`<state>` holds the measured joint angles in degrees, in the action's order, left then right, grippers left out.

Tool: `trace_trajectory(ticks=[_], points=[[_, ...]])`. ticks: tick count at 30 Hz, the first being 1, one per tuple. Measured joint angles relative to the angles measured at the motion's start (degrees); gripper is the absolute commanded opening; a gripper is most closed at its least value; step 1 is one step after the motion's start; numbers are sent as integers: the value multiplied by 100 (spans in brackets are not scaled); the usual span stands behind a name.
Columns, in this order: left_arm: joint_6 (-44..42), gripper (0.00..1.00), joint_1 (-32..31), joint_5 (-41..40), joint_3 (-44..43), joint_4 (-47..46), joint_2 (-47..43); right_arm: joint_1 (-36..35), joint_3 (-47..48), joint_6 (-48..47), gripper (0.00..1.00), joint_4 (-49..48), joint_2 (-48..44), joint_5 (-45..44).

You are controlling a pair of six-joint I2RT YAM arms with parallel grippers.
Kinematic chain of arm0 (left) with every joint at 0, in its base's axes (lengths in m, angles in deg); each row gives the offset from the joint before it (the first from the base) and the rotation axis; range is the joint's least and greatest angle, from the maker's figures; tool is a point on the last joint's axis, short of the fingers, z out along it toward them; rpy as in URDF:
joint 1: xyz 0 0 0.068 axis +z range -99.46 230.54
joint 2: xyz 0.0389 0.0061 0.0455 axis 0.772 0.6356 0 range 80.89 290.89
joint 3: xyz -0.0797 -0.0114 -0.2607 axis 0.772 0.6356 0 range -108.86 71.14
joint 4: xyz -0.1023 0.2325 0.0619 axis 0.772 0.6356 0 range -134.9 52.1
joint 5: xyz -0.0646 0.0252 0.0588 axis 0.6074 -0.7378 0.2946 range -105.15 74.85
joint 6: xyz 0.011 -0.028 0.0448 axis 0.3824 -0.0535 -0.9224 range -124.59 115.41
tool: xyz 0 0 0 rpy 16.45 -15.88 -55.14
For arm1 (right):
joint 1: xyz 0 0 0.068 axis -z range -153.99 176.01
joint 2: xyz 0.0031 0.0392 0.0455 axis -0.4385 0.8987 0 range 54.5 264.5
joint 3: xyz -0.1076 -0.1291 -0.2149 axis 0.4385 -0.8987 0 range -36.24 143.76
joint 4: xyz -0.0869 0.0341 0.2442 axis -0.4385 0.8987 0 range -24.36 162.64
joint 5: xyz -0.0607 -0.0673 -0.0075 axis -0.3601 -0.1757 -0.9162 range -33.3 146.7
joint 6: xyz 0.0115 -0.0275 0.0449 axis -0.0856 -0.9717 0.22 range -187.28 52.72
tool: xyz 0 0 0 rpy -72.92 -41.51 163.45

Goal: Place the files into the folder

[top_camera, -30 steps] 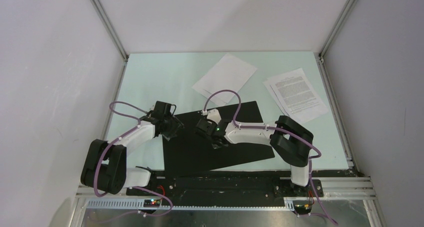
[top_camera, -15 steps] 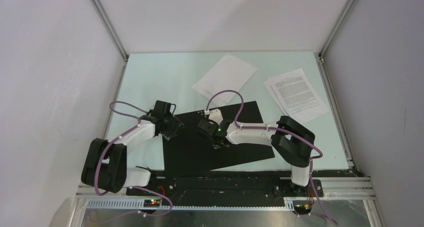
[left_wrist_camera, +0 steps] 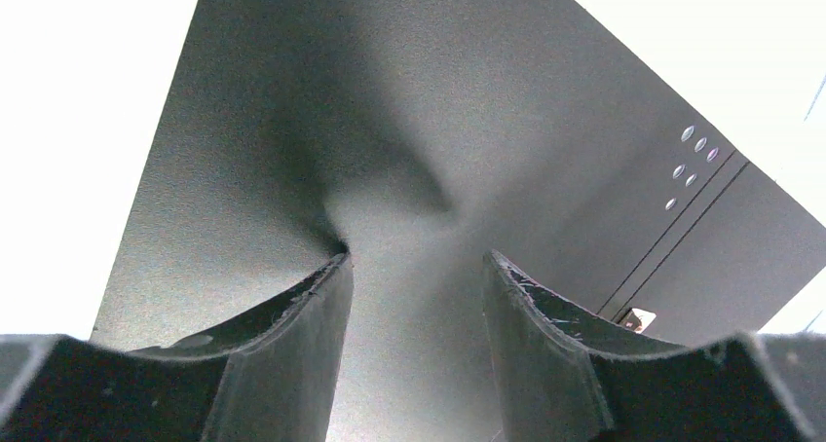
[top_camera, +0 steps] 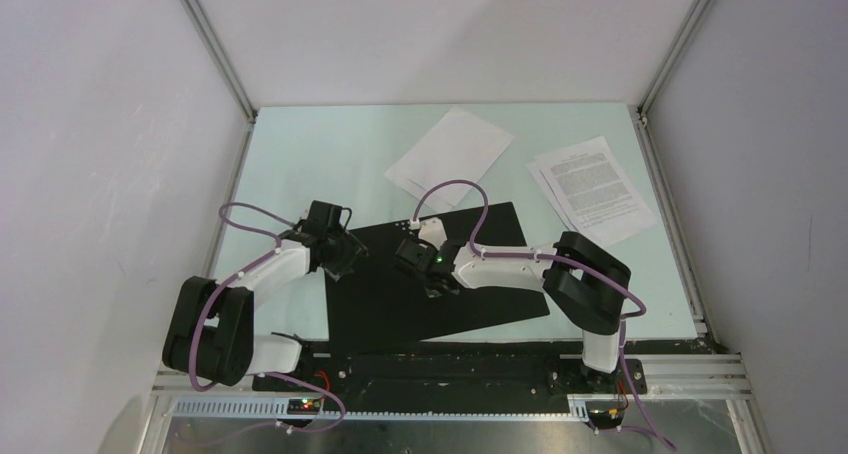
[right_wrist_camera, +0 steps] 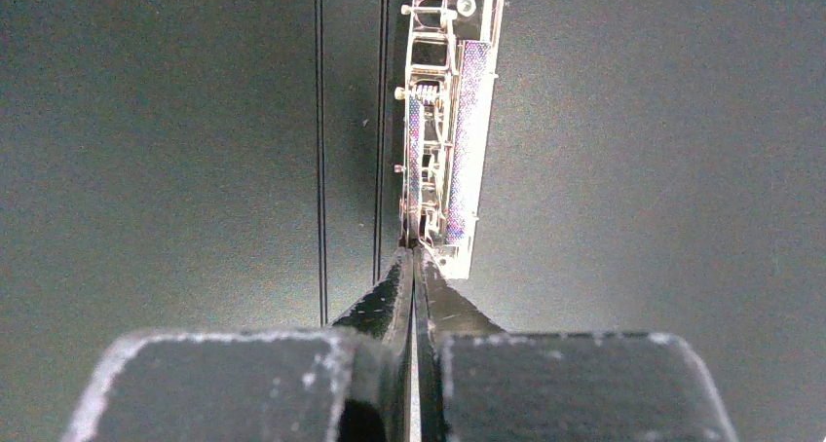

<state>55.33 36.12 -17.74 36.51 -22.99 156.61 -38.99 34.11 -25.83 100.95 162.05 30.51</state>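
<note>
The folder (top_camera: 480,294) lies open, black inside up, near the table's front. My left gripper (top_camera: 345,259) hovers low over the folder's left edge; in the left wrist view the left gripper (left_wrist_camera: 417,259) stands open, with only the bare black folder (left_wrist_camera: 390,101) between its fingers. My right gripper (top_camera: 428,274) is over the folder's middle. In the right wrist view the right gripper (right_wrist_camera: 414,252) is shut, tips touching the near end of the folder's metal clip (right_wrist_camera: 443,130). The files lie apart on the table: blank sheets (top_camera: 450,156) behind the folder, printed sheets (top_camera: 592,189) at back right.
The pale green table (top_camera: 300,164) is boxed in by white walls and metal frame posts (top_camera: 215,49). A spine crease (right_wrist_camera: 351,121) runs beside the clip. Small rivets (left_wrist_camera: 692,155) show on the folder near its far edge.
</note>
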Motion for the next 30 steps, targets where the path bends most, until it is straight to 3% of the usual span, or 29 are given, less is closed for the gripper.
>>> trace_trajectory(ticks=[25, 30], points=[[-11, 59, 4, 57, -33, -2, 42, 98, -15, -13, 0, 15, -164, -39], [-203, 59, 0, 55, -76, 28, 48, 103, 118, -109, 9, 87, -208, 20]])
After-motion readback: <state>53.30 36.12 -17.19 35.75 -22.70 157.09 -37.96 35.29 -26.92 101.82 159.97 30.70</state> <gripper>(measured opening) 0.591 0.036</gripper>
